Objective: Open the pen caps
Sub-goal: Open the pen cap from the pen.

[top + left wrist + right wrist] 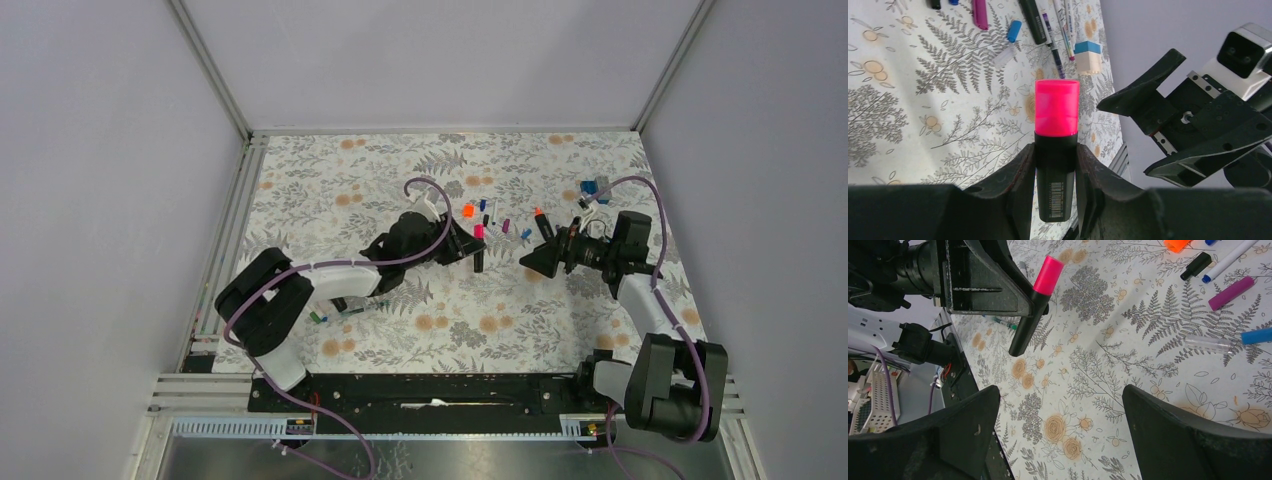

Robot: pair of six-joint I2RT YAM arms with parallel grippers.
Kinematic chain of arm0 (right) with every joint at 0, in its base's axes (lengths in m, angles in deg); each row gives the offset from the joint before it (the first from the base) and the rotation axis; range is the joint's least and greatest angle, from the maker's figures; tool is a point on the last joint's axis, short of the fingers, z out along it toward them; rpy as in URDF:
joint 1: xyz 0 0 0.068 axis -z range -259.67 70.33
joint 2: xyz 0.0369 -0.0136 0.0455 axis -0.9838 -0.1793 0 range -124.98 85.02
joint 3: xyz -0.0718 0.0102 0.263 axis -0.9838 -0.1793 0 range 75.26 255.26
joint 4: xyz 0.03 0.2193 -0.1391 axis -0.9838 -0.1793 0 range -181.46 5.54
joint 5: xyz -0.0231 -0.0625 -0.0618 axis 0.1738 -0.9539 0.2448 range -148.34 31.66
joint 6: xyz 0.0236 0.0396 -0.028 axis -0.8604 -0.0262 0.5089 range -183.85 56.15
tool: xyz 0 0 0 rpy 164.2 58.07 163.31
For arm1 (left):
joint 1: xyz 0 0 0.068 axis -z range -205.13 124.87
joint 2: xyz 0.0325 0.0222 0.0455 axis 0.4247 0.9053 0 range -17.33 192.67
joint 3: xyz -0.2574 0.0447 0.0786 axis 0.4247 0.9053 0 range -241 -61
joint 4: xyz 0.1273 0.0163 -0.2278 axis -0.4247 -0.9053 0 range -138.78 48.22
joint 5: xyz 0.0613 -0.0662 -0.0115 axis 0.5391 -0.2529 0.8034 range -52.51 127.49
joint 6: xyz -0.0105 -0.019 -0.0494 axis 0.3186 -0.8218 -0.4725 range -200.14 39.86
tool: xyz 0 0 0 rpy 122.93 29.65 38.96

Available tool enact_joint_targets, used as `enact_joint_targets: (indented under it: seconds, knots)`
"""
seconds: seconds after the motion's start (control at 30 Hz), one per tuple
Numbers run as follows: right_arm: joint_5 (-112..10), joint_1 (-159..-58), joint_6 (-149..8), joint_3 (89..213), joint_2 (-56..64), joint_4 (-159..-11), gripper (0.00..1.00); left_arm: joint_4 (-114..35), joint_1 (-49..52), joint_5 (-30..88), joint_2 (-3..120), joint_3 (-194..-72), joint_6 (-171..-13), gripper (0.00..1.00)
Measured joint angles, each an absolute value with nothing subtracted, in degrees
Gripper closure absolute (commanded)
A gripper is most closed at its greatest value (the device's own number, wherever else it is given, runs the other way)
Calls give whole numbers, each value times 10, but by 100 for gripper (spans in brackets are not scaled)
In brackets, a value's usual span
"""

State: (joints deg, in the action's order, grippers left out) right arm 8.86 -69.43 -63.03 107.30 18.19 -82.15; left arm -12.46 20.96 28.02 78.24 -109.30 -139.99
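My left gripper (pixel 1055 155) is clamped on the black barrel of one highlighter (pixel 1055 195), holding it clear of the floral table (pixel 1128 365) with its pink cap (pixel 1057 107) pointing to the back of the table; my right gripper (pixel 1060 390) stands spread wide, holds nothing and is close by. To do this well, I judge I should bring the right fingers around the pink cap alone (not the barrel), square to its flat sides, close firmly, then pull straight along the pen's axis while the left grip stays firm. Counting from the right wrist: one orange cap (pixel 1177 244), one black cap (pixel 1196 265), two blue caps (pixel 1257 335), one clear tube (pixel 1209 344), one magenta pen (pixel 1231 292), one white pen (pixel 1230 260), all lying loose on the table.
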Motion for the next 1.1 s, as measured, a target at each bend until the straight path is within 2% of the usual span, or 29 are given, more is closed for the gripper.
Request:
enact_joint_targets:
  seconds: [0.7,1.1]
  knots:
    - [100,-756,-770,1039,151,-686,0,-14,249,289,836,-1120,-1424,100]
    - [21,-787,-758,1039,150,-696,1,-112,307,400,851,-1202,-1451,100]
